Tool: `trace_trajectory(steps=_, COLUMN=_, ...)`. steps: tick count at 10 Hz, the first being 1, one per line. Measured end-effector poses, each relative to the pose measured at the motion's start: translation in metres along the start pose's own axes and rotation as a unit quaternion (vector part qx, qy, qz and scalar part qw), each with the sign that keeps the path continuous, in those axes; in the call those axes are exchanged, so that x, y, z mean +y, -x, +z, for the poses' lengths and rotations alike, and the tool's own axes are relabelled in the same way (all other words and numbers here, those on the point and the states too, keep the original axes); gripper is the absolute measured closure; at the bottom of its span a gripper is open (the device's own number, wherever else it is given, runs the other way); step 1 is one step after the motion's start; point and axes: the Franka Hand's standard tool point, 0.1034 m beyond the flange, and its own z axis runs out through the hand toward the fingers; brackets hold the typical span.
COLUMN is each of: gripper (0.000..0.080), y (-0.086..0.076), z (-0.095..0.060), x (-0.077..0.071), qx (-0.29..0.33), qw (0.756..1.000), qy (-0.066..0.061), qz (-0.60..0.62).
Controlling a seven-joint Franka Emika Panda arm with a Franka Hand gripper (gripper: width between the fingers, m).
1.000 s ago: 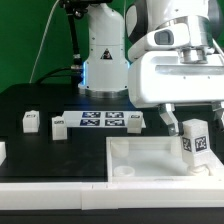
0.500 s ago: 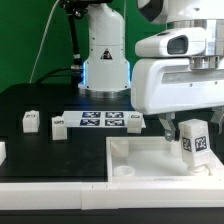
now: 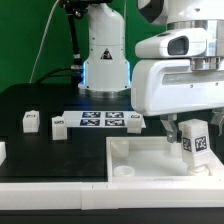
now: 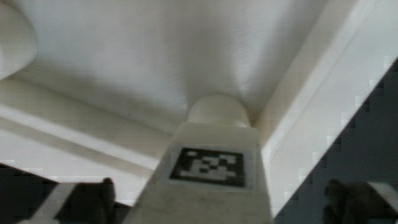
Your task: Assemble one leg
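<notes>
A leg (image 3: 196, 141), a small white post with a black-and-white tag, stands upright in the near right corner of the white square tray (image 3: 150, 158) at the exterior view's right. My gripper (image 3: 193, 130) hangs over it, open, with one finger on each side. In the wrist view the leg (image 4: 217, 160) fills the middle. The dark fingertips (image 4: 82, 203) stand apart from it on both sides and there is a gap at each. The leg's lower end sits against the tray's corner (image 4: 267, 70).
The marker board (image 3: 100, 121) lies behind the tray. Three more small white legs stand beside it: two at its left (image 3: 31, 121) (image 3: 58, 125) and one at its right (image 3: 135, 119). Another white part (image 3: 2, 151) shows at the left edge. The robot base (image 3: 104, 55) stands behind.
The arm's upper links have swung to the exterior view's right since the earliest frame. The gripper and the leg stand about where they were.
</notes>
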Motion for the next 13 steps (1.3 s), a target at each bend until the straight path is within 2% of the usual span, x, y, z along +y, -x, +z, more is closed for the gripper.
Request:
trace_trajectory(steps=1, gripper=0.0388, y=0.0, z=0.0, x=0.0, qx=0.0, qw=1.0, qy=0.0, qz=0.0)
trace_trajectory(steps=2, gripper=0.0388, y=-0.0001, z=0.0, x=-0.0002, qx=0.0, qw=1.0, qy=0.0, qz=0.007)
trace_trajectory(steps=3, gripper=0.0508, y=-0.0001, z=0.0, x=-0.0002, qx=0.0, qw=1.0, qy=0.0, qz=0.012)
trace_trajectory(steps=4, gripper=0.0508, y=-0.0001, z=0.0, x=-0.0003, qx=0.0, qw=1.0, qy=0.0, qz=0.014)
trace_trajectory(steps=6, gripper=0.0508, y=-0.0005, z=0.0004, x=-0.0031, qx=0.0, qw=0.989, qy=-0.001, qz=0.149)
trace_trajectory(steps=9, gripper=0.0508, y=-0.0019, z=0.0007, x=-0.0071, qx=0.001, qw=0.926, qy=0.0, qz=0.376)
trace_trajectory(steps=11, gripper=0.0508, y=-0.002, z=0.0007, x=-0.0076, qx=0.0, qw=0.86, qy=-0.003, qz=0.51)
trace_trajectory(steps=13, gripper=0.0508, y=-0.0027, z=-0.0001, x=-0.0073, qx=-0.004, qw=0.814, qy=-0.009, qz=0.581)
